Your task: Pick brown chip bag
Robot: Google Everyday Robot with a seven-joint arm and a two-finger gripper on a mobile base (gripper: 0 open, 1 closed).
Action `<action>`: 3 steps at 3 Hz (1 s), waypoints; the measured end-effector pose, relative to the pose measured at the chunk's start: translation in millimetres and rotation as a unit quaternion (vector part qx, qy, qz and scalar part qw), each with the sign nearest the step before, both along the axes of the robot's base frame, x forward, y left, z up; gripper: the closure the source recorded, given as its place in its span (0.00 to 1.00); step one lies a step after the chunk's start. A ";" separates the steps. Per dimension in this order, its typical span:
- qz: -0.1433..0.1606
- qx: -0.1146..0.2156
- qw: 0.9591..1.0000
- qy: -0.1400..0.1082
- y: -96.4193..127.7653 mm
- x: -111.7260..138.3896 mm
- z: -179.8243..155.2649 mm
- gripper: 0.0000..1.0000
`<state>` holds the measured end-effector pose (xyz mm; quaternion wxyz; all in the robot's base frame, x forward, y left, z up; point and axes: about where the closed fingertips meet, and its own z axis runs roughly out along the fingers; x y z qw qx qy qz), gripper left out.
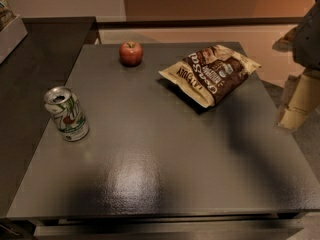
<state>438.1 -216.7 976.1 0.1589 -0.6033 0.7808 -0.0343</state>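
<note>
The brown chip bag (210, 74) lies flat on the dark grey table (150, 154), at the back right. It is dark brown with cream ends and white script lettering. My gripper (294, 109) hangs at the right edge of the view, beyond the table's right side. It is to the right of the bag, a little nearer the camera, and apart from it. The arm (307, 34) reaches down from the top right corner.
A red apple (131, 53) sits at the back of the table, left of the bag. An opened soda can (66, 114) stands upright near the left edge. A dark counter (35, 49) adjoins the table on the left. A light wall runs behind.
</note>
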 end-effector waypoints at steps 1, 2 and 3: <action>0.000 0.000 1.000 -0.001 0.2 0.2 0.5 0.00; -0.010 0.017 1.000 -0.006 1.7 16.1 -5.4 0.00; -0.029 0.040 0.999 -0.007 -0.4 46.6 -19.3 0.00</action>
